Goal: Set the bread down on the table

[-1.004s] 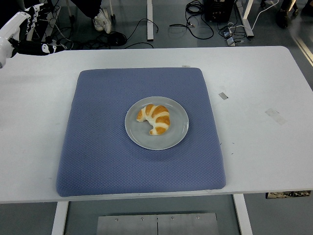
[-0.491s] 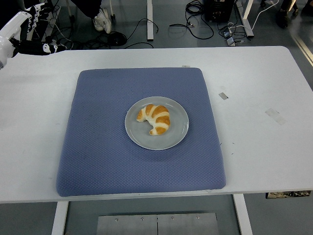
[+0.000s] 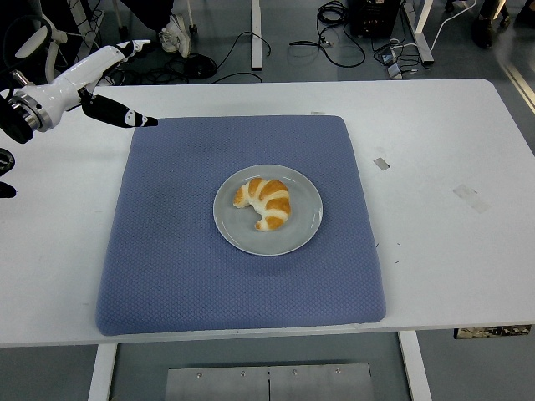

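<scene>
Reaching in from the desk's far-left corner, the left hand (image 3: pixel 88 83) is spread wide and empty, presumably readying a grasp. Bread (image 3: pixel 265 201) sits on a plate (image 3: pixel 305 225) mid-desk, atop the mat (image 3: pixel 167 251), well apart from the hand.

The mat (image 3: pixel 242 276) lies at the table's (image 3: pixel 443 251) centre, reaching close to the near edge. The plate (image 3: pixel 303 227) rests on the mat's middle. The bread (image 3: pixel 265 201) lies on the plate. The left hand (image 3: pixel 88 79) hangs over the far-left corner.
</scene>
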Tool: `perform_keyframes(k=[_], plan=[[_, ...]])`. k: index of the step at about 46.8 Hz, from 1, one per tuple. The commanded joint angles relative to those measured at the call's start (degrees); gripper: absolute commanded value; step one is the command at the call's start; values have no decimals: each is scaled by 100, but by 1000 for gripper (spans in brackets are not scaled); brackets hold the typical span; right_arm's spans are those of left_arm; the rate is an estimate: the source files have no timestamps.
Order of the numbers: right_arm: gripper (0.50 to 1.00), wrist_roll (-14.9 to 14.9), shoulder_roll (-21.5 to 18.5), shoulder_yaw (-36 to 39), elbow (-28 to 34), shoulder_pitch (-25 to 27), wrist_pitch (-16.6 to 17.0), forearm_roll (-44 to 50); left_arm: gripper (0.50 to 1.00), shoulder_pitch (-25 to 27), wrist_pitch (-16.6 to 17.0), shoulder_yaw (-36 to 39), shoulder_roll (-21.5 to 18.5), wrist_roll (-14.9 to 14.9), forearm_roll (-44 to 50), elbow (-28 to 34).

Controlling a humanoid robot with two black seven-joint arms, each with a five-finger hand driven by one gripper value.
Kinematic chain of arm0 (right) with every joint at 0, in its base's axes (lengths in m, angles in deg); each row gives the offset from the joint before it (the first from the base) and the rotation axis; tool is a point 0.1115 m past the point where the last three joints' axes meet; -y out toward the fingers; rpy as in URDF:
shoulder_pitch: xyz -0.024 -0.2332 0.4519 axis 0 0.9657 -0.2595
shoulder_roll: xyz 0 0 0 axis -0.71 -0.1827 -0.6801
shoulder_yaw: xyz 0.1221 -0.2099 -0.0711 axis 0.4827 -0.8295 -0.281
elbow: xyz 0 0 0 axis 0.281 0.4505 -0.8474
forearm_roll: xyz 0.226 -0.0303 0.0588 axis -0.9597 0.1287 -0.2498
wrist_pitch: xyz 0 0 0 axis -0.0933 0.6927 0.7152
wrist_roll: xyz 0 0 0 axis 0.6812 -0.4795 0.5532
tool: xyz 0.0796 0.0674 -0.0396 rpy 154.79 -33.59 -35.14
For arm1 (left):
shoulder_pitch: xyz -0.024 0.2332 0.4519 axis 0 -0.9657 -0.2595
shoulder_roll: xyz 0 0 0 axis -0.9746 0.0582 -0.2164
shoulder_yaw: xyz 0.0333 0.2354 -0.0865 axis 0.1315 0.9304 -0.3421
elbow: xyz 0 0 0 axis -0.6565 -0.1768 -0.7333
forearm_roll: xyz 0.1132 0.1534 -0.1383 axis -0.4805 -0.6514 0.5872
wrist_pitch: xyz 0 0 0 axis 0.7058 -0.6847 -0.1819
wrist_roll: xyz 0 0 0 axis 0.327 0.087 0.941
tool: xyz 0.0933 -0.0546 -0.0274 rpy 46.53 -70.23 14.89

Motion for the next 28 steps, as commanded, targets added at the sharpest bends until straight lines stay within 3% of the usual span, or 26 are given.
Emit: perform_keyframes(k=[1,16,23,28], plan=[[1000,0,0,0,0,0,-1,-3,942,23,-7,-15,17,178,-407,152],[1000,0,0,0,0,0,-1,-3,972,226,-34,72,288,328,-891,600],[1000,0,0,0,0,0,-1,6,969,269,-121,300,658,785,-1032,618],[1000,0,0,0,0,0,-1,6,949,419,-209,608,886,890,-1155,618]])
